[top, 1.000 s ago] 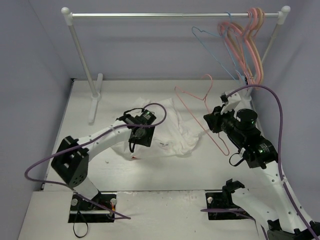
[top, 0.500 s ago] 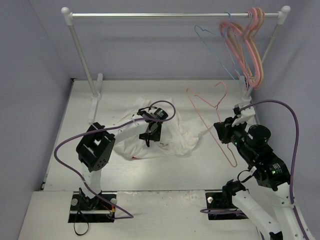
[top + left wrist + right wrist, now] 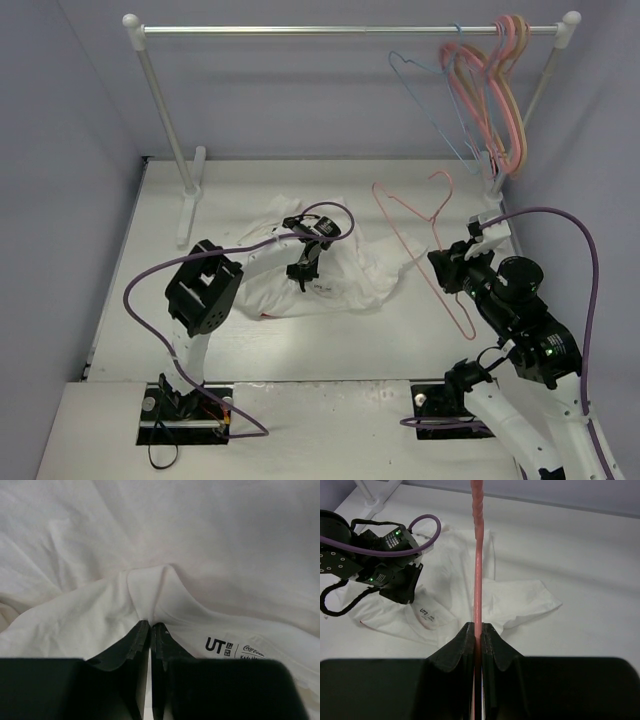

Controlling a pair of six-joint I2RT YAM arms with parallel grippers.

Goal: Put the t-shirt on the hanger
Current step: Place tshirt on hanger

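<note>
The white t-shirt lies crumpled on the table, its red print mostly hidden. My left gripper is down on it, shut on a fold of white fabric next to the collar label; the left wrist view shows the pinch. My right gripper is shut on the thin pinkish-red wire hanger and holds it above the table, right of the shirt. In the right wrist view the hanger wire runs straight up from the closed gripper, over the t-shirt.
A white clothes rack stands at the back, its left foot on the table. A pale blue hanger and a bunch of pink and peach hangers hang at its right end. Grey walls enclose the table.
My left gripper slid right across the shirt to the collar area and came down onto the fabric. My right arm drew back to the right, carrying the hanger with it.
</note>
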